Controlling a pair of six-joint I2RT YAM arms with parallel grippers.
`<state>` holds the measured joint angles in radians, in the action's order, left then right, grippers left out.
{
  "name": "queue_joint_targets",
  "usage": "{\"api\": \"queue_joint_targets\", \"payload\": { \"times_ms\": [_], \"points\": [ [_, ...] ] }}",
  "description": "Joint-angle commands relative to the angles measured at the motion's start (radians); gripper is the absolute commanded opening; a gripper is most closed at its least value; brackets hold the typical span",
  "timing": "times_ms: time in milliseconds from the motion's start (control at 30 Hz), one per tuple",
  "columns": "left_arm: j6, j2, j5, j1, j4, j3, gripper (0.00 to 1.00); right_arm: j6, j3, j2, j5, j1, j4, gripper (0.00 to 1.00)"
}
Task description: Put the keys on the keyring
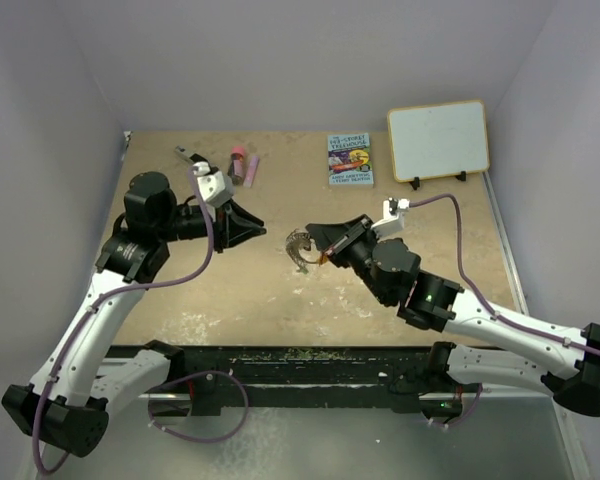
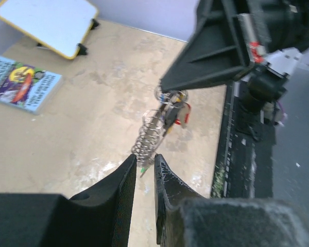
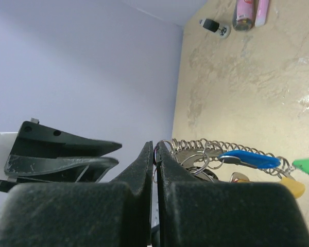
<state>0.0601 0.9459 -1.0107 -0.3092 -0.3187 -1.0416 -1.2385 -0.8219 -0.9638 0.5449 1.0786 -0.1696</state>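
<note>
keyring (image 3: 216, 146): silvery coil, blue/green keys (image 3: 247, 158) | right tool (image 3: 155, 154): pinching keyring | left tool (image 2: 143, 172): nearly closed, empty

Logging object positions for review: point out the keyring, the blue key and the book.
keyring (image 3: 206, 145): right wrist view, on its coiled upper rim.
blue key (image 3: 247, 159): right wrist view, on its plastic head.
book (image 1: 350, 159): top external view, on its cover.

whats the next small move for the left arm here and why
Probably ease the left gripper a little toward the keyring and open its fingers. The right gripper is pinched shut on the keyring's rim, holding it up with a blue key and a green key hanging on it. The left fingers look almost closed, holding nothing, with a gap between them and the ring.
</note>
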Motion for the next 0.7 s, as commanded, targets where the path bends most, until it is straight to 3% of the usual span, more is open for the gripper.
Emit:
{"api": "queue_joint_targets", "payload": {
  "times_ms": [0,133,267,400,567,667],
  "points": [
    [0.000,0.026,0.263,-0.080,0.060,-0.095,0.23,-0.035,-0.074,-0.001,0.129,-0.002,-0.071,0.00],
    [0.084,0.052,0.431,-0.127,0.077,-0.145,0.23,-0.026,-0.129,-0.031,0.184,-0.002,-0.050,0.00],
    [0.328,0.071,0.542,-0.205,0.153,-0.137,0.23,-0.085,-0.277,-0.082,0.261,-0.002,0.134,0.00],
    [0.465,0.106,0.667,-0.328,0.226,-0.126,0.22,-0.101,-0.343,-0.103,0.264,-0.002,0.201,0.00],
    [0.606,0.113,0.890,-0.533,0.396,-0.040,0.23,-0.073,-0.421,-0.103,0.347,-0.002,0.273,0.00],
    [0.620,0.102,1.050,-0.554,0.558,0.025,0.24,-0.045,-0.466,-0.113,0.394,-0.002,0.304,0.00]
  ]
}}
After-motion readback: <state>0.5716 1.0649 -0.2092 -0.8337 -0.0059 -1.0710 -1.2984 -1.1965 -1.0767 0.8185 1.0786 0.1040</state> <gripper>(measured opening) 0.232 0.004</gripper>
